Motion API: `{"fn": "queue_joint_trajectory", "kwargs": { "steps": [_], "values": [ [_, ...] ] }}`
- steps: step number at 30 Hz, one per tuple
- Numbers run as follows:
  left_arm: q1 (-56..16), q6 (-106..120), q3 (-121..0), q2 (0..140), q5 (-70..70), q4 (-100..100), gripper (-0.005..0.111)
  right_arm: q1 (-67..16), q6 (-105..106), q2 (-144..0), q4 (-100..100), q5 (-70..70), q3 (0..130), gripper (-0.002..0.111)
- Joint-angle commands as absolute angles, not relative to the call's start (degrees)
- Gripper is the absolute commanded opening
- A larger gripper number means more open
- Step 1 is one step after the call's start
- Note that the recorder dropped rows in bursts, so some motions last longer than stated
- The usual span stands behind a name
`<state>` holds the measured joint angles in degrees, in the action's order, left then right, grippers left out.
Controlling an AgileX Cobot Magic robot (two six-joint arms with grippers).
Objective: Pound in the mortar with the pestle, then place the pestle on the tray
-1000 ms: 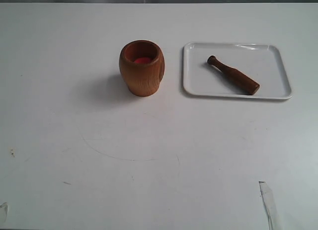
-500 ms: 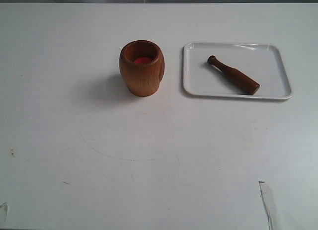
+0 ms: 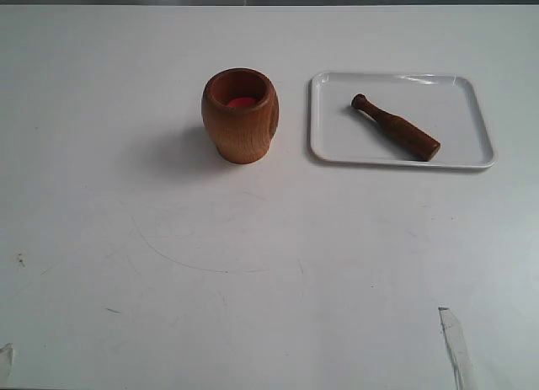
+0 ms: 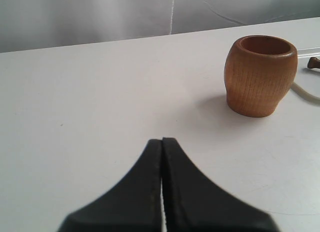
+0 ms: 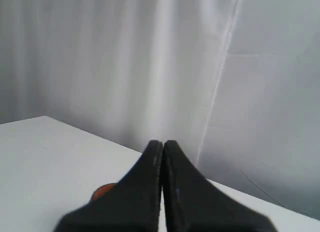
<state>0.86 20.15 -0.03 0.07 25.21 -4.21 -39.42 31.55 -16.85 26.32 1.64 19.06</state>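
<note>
On the table (image 3: 253, 264), as the exterior view has it, the mortar (image 3: 241, 114) is stood upright. The tray (image 3: 459, 104) is laid flat just beside it, not touching. The pestle (image 3: 396, 127) is seen lying slantwise on the tray, knob toward the mortar and thick end toward the near rim, held by nothing. The mortar is shown as a barrel of light brown wood with a red patch deep inside. The pestle is darker and reddish, tapered from a thick club to a thin neck. No gripper can be made out with certainty in this view.

From the left wrist view, the left gripper (image 4: 162, 142) is seen with its fingers pressed together and nothing between them, well apart from the mortar (image 4: 260, 74). Fine upright grain is shown on the mortar's wall. Only the pestle's knob (image 4: 314, 62) is caught at the picture's edge.

From the right wrist view, the right gripper (image 5: 162, 143) is likewise seen pressed together and empty. A blurred orange patch (image 5: 102, 191) is glimpsed behind it and cannot be identified.

With the pestle on the tray and both grippers empty, pounding is judged done, though a task not yet begun would look much the same. If it is the start, an opened gripper must be brought over the pestle's thick part and closed across it.
</note>
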Motion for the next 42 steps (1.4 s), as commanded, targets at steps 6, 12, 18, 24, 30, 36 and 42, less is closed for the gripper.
{"fn": "queue_joint_trajectory", "kwargs": {
  "steps": [6, 12, 18, 24, 30, 36, 42],
  "values": [
    [0.4, 19.7, 0.0, 0.0, 25.0, -3.8, 0.0, -27.9, 27.3, -4.1, 26.5, 1.4, 7.7, 0.0],
    [0.4, 19.7, 0.0, 0.0, 25.0, -3.8, 0.0, -20.6, 25.7, -0.7, 26.7, 1.6, 4.7, 0.0],
    [0.4, 19.7, 0.0, 0.0, 25.0, -3.8, 0.0, -13.7, 22.2, 0.0, 26.9, 2.5, 3.3, 0.0],
    [0.4, 19.7, 0.0, 0.0, 25.0, -3.8, 0.0, -13.0, 22.2, 0.0, 27.4, 2.3, 1.2, 0.0],
    [0.4, 19.7, 0.0, 0.0, 25.0, -3.8, 0.0, -13.0, 21.9, 0.0, 27.8, 0.3, 0.0, 0.0],
    [0.4, 19.7, 0.0, 0.0, 25.0, -3.8, 0.0, -13.0, 11.1, 0.0, 9.1, 1.1, 0.0, 0.0],
    [0.4, 19.7, 0.0, 0.0, 25.0, -3.8, 0.0, -13.0, 2.4, 0.0, -3.9, 7.1, 0.0, 0.0]
  ]
}}
